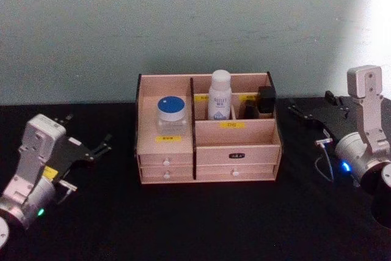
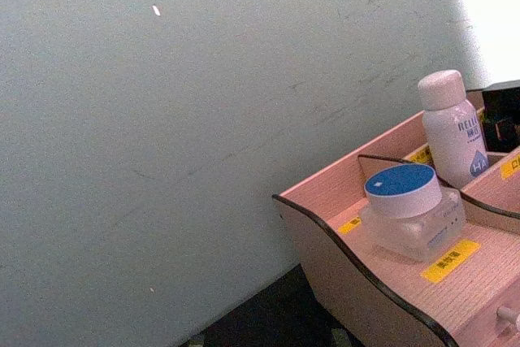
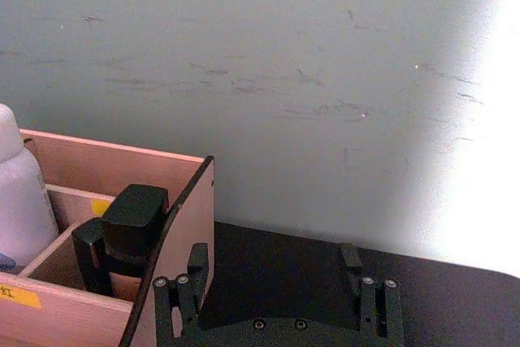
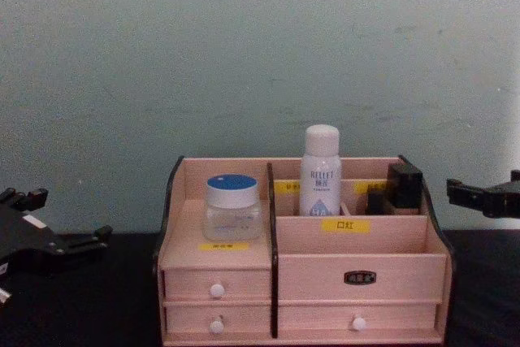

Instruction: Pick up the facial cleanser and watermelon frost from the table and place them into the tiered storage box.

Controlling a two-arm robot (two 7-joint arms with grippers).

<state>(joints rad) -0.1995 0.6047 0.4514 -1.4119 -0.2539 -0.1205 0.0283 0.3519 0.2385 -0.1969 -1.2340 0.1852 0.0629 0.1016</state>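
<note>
The facial cleanser (image 1: 220, 95) (image 4: 321, 170) (image 2: 451, 127) stands upright in a rear middle compartment of the tiered storage box (image 1: 238, 157) (image 4: 390, 270) (image 2: 341, 274). The watermelon frost (image 1: 171, 113) (image 4: 232, 205) (image 2: 406, 205), a clear jar with a blue lid, sits on the box's left shelf. My left gripper (image 1: 90, 131) (image 4: 71, 214) is held open above the table, left of the box and apart from it. My right gripper (image 1: 310, 103) (image 3: 272, 270) (image 4: 481, 188) is open just right of the box's side wall (image 3: 175, 233), holding nothing.
A black object (image 1: 266, 101) (image 3: 122, 233) (image 4: 402, 184) stands in the box's rear right compartment. The black table (image 1: 195, 224) runs to a pale wall close behind the box. A thin cable (image 1: 324, 160) lies by the right arm.
</note>
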